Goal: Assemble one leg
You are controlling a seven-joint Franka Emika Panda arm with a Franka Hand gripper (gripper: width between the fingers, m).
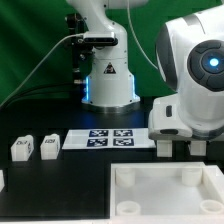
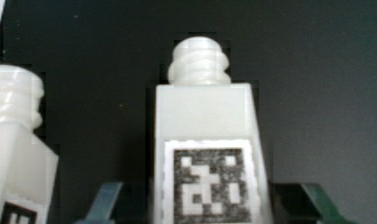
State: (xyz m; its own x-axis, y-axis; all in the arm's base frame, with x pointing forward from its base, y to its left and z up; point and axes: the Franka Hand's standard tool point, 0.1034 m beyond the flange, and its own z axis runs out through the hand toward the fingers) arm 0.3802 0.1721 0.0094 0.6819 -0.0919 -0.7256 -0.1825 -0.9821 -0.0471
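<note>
In the wrist view a white leg with a ribbed peg on its end and a black-and-white tag on its face stands between my fingers. My gripper is closed on the leg. A second leg stands beside it, outside the fingers. In the exterior view my gripper is low over the table at the right, and the white end of the held leg shows below the hand. Two more legs stand at the exterior view's left.
The marker board lies in the middle of the black table. The large white square piece with corner holes lies in front of the gripper. The robot base stands at the back.
</note>
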